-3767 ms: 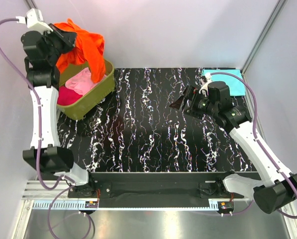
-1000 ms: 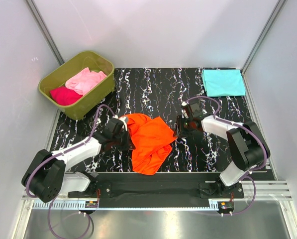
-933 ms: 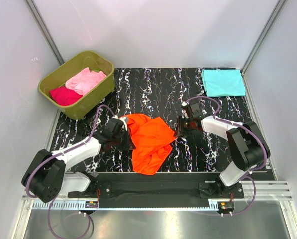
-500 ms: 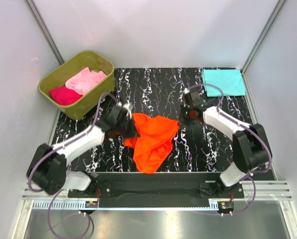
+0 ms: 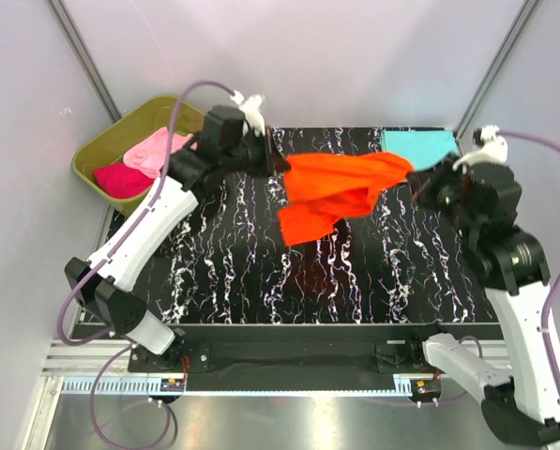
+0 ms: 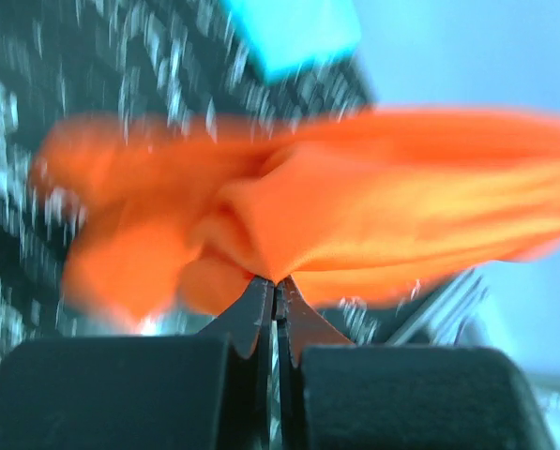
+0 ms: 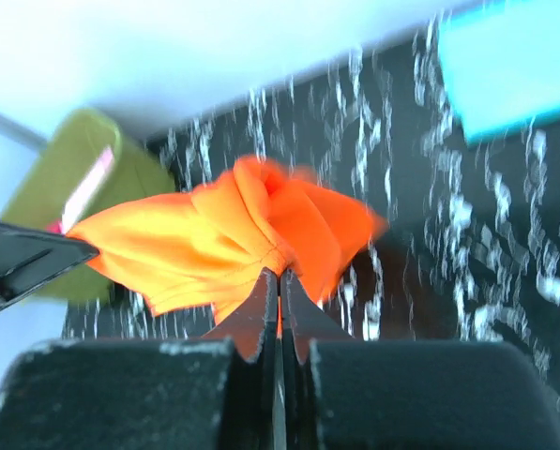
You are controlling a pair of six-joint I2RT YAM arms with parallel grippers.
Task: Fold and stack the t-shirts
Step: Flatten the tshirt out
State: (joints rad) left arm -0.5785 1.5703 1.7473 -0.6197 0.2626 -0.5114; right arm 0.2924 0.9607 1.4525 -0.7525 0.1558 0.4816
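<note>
The bright orange t-shirt (image 5: 340, 187) hangs stretched in the air over the back half of the table, a loose fold drooping at its lower left. My left gripper (image 5: 278, 165) is shut on its left end, and my right gripper (image 5: 414, 178) is shut on its right end. In the left wrist view the jaws (image 6: 276, 284) pinch orange cloth (image 6: 355, 216); the right wrist view shows the same pinch (image 7: 280, 277) on the orange t-shirt (image 7: 233, 239). A teal t-shirt (image 5: 418, 142) lies folded at the back right corner. Pink (image 5: 153, 148) and magenta (image 5: 120, 177) t-shirts lie in the tub.
An olive-green tub (image 5: 99, 148) stands off the table's back left corner. The black marbled table (image 5: 261, 272) stretches beneath the raised shirt. Grey walls and metal posts close in the back and sides.
Both arms have lifted the orange t-shirt off the table's front and carried it up and back, spreading apart so the cloth stretches between them. The right gripper shut on its edge.
</note>
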